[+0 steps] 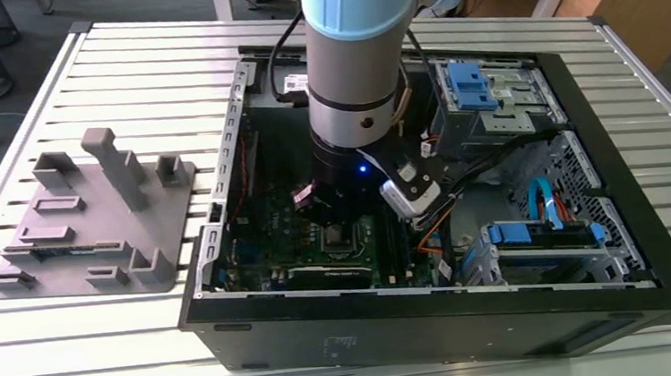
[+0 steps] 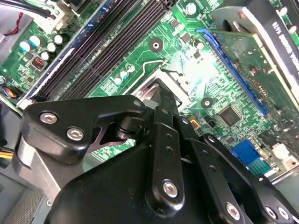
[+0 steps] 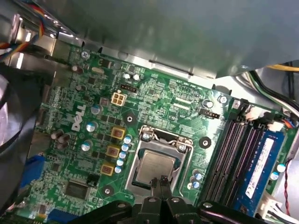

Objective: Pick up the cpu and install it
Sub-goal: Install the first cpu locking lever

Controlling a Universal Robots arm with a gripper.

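Here the cpu [image 3: 154, 169] sits in its socket, touching the end effector [image 3: 159, 183].

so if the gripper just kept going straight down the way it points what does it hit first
Most likely the cpu sitting in the socket on the green board: the gripper points right at its silver top. How much gap remains is unclear.

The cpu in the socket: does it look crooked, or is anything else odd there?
Nothing stands out. In the first wrist view the cpu lies flat and square inside the socket frame on the green board. The gripper is shut just above the chip's near edge.
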